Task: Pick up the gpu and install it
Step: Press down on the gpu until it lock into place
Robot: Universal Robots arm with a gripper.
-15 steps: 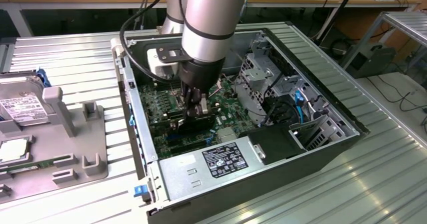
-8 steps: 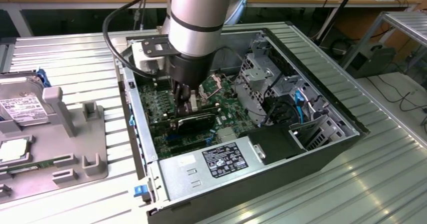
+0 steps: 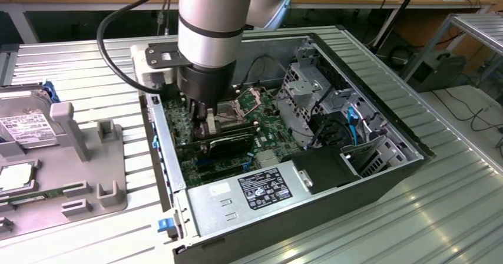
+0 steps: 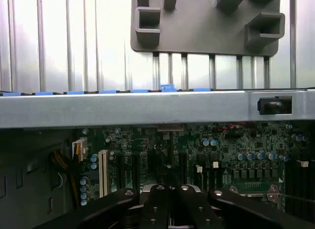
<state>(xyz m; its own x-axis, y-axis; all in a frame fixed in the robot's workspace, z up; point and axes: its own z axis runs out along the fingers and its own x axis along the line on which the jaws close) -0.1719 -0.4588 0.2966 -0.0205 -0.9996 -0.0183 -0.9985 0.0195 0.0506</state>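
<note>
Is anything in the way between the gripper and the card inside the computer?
Nothing visible is. The gripper is shut and already down on the gpu, which sits low over the motherboard inside the open computer case.

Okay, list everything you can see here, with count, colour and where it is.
computer case: one, black and silver, open, on the slatted table
motherboard: one, green, inside the case
gpu: one, black, on the motherboard below the gripper
power supply: one, silver, at the case's near end
parts tray: one, grey, exterior view's left
hard drive: one, silver with white label, on the tray
gripper: one, black, shut, inside the case at the gpu
</note>
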